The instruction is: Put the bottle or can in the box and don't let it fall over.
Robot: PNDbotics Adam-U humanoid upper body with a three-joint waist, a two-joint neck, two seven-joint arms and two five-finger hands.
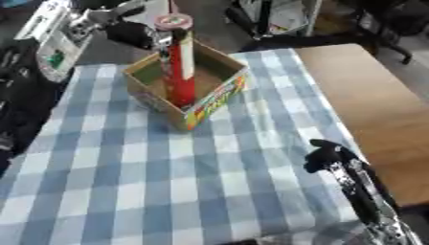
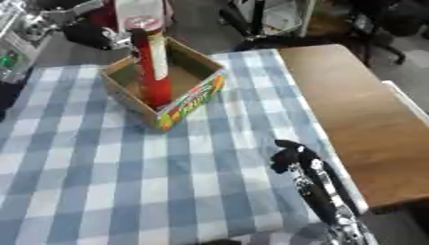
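Inside the box (image 1: 220, 67), the can (image 1: 179, 67) stands in the left hand (image 1: 144, 34).

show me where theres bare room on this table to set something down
Free: the checked cloth in front of the box, across to the right hand, and the bare wood right of the cloth. Crowded: the far left corner, where the left hand holds the can upright in the box.
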